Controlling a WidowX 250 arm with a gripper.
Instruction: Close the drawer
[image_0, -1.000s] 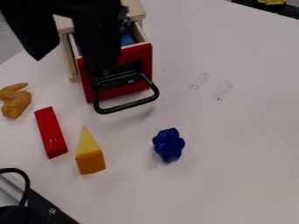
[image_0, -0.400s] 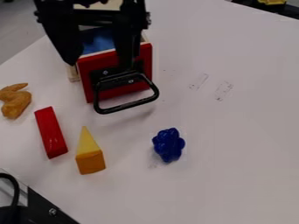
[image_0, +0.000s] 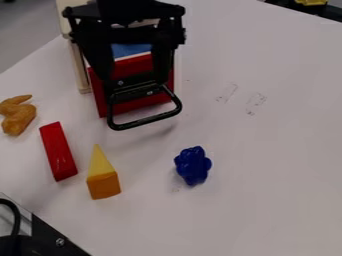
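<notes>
With its fingers apart, the black two-finger gripper (image_0: 134, 80) appears at the alignment step by the open, red-fronted wooden drawer (image_0: 140, 104); next, push the front far-ward.

the black two-finger gripper (image_0: 132, 79) is showing a dark, blocky body, with a straight black crossbar (image_0: 133, 35) running beneath it. two long black fingers (image_0: 161, 62) are narrowing toward their tips, and small dark knobs (image_0: 182, 37), maybe screw heads, are jutting from the outer edges.
</notes>
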